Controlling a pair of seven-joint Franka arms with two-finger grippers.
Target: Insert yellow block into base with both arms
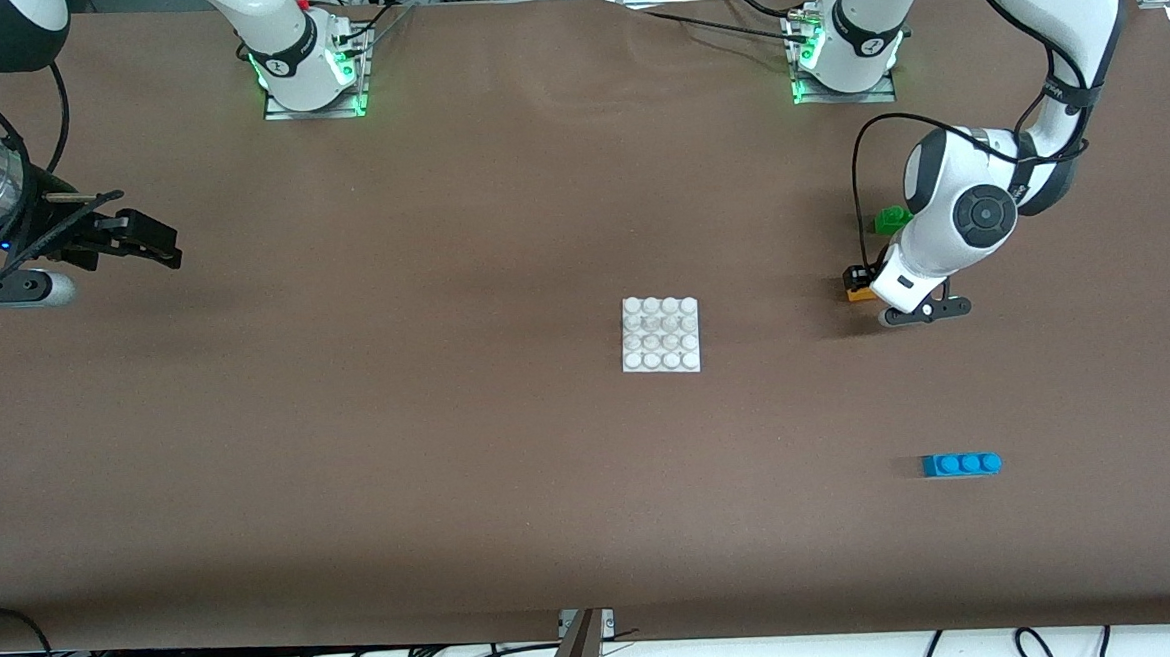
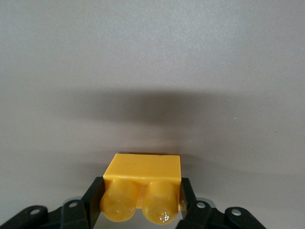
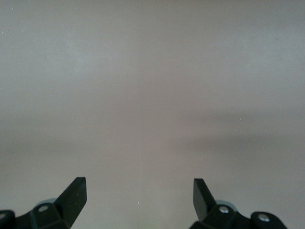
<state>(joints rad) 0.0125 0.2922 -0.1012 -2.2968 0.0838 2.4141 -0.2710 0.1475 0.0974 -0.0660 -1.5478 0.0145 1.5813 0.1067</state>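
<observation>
The yellow block (image 2: 143, 169) hangs just above the brown table toward the left arm's end, its two studs facing the left wrist camera. My left gripper (image 2: 142, 192) is shut on it, one black finger (image 2: 93, 196) against each short side. In the front view the yellow block (image 1: 860, 294) shows only as a sliver under the left gripper (image 1: 858, 285). The white studded base (image 1: 660, 337) lies flat at mid-table, apart from the block. My right gripper (image 1: 155, 241) waits open over the right arm's end of the table, and the right gripper (image 3: 139, 191) has only bare table between its fingers.
A green brick (image 1: 892, 218) sits just beside the left arm's wrist, farther from the front camera than the yellow block. A blue three-stud brick (image 1: 961, 464) lies nearer to the front camera at the same end. Brown table surrounds the base.
</observation>
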